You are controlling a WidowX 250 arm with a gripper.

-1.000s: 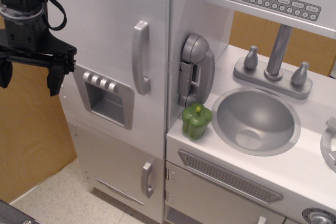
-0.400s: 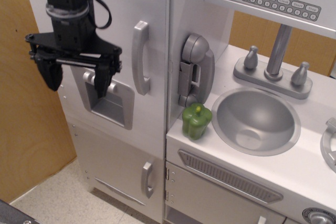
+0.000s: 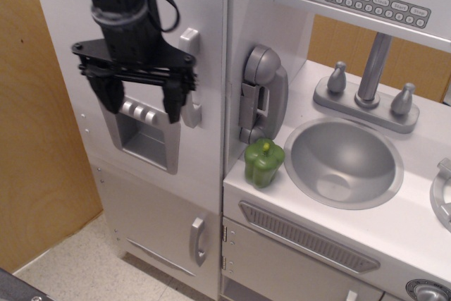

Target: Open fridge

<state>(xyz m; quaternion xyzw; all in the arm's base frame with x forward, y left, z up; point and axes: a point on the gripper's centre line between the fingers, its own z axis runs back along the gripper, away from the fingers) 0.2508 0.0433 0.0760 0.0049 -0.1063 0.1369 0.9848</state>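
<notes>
The tall silver-grey toy fridge (image 3: 183, 167) stands at the left with its large door shut. Its curved vertical handle (image 3: 191, 111) runs down the door's right side. The dispenser recess (image 3: 144, 142) with small buttons sits left of the handle. My black gripper (image 3: 141, 103) hangs open in front of the door, fingers pointing down. Its right finger (image 3: 173, 103) is just left of the handle and partly covers it. Its left finger (image 3: 109, 100) is over the dispenser's left edge. Nothing is held.
A smaller lower door with a short handle (image 3: 199, 240) is below. A grey toy phone (image 3: 262, 93) hangs on the fridge's side wall. A green pepper (image 3: 264, 162) sits on the counter by the sink (image 3: 345, 162). A vent-panel cabinet (image 3: 303, 241) is under the counter. A wooden wall (image 3: 35, 146) stands left.
My gripper has moved right across the fridge door, from left of the fridge to in front of the dispenser and handle. It stays open. The door has not moved.
</notes>
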